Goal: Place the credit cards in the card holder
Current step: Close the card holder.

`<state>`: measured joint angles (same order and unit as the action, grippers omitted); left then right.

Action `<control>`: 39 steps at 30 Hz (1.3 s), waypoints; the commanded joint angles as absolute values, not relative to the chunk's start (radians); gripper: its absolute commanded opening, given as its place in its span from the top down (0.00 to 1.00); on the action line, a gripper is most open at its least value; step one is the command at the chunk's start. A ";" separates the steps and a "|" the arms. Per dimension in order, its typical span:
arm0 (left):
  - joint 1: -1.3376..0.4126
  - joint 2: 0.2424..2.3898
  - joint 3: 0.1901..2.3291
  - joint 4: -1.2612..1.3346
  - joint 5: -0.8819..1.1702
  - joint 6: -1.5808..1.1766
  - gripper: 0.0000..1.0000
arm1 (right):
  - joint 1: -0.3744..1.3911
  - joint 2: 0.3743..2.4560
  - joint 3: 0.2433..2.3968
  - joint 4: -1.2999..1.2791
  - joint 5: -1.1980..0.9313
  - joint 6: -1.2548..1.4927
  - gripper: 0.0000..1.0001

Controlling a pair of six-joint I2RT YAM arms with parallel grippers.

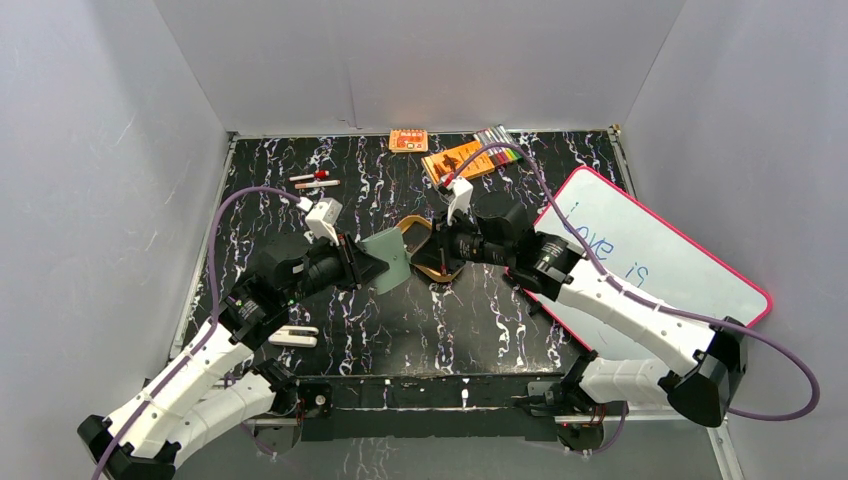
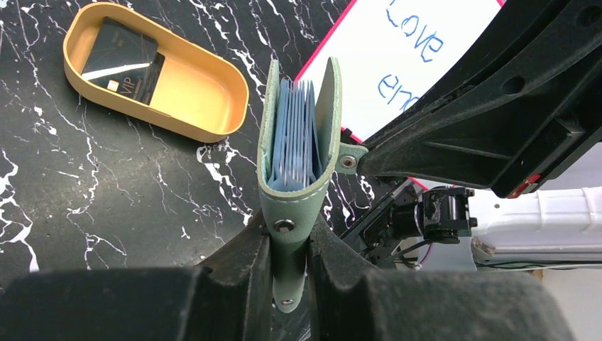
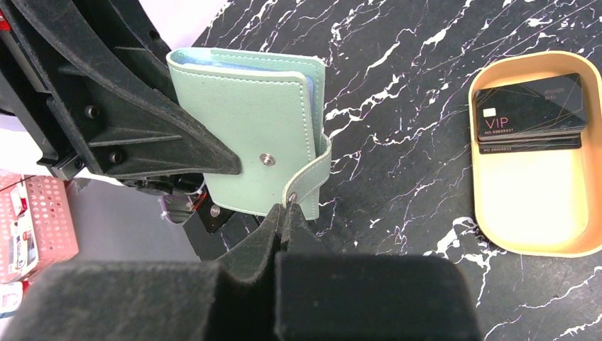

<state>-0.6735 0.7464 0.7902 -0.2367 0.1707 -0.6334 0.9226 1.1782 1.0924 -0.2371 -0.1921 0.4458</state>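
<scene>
The sage-green card holder (image 2: 298, 135) is held off the table, its pale blue inner pockets showing at the top edge. My left gripper (image 2: 289, 234) is shut on its spine end. My right gripper (image 3: 284, 213) is shut on the card holder's snap tab (image 3: 312, 181), which is unsnapped and pulled away from the cover (image 3: 241, 135). The credit cards (image 3: 531, 112), dark with "VIP" print, lie stacked in one end of a tan oval tray (image 3: 539, 227). From above, the card holder (image 1: 385, 258) hangs between the left gripper (image 1: 365, 262) and the right gripper (image 1: 430, 255); the cards are partly visible there.
A whiteboard (image 1: 650, 250) with a pink rim and blue writing lies on the right under the right arm. An orange booklet (image 1: 460, 160), markers (image 1: 500, 140) and a small orange box (image 1: 408, 140) sit at the back. Pens (image 1: 315, 180) lie back left, a white object (image 1: 293, 335) near left.
</scene>
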 commanded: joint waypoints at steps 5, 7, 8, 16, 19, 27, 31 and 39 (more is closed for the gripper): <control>-0.673 0.750 0.815 -0.222 0.172 -0.621 1.00 | 0.923 1.203 1.154 -0.187 -0.197 0.466 1.00; -0.673 0.756 0.813 -0.222 0.174 -0.624 1.00 | 0.923 1.207 1.151 -0.179 -0.199 0.472 1.00; -0.673 0.757 0.812 -0.221 0.175 -0.624 1.00 | 0.923 1.207 1.148 -0.175 -0.198 0.475 1.00; -0.673 0.761 0.802 -0.202 0.178 -0.630 1.00 | 0.923 1.220 1.128 -0.138 -0.200 0.508 1.00; -0.673 0.762 0.801 -0.199 0.180 -0.630 1.00 | 0.923 1.223 1.120 -0.124 -0.204 0.513 1.00; -0.673 0.779 0.793 -0.187 0.181 -0.634 1.00 | 0.923 1.235 1.115 -0.110 -0.220 0.516 1.00; -0.673 0.783 0.793 -0.187 0.179 -0.629 1.00 | 0.923 1.241 1.110 -0.096 -0.232 0.516 1.00; -0.673 0.782 0.795 -0.184 0.179 -0.629 1.00 | 0.924 1.253 1.112 -0.097 -0.247 0.505 1.00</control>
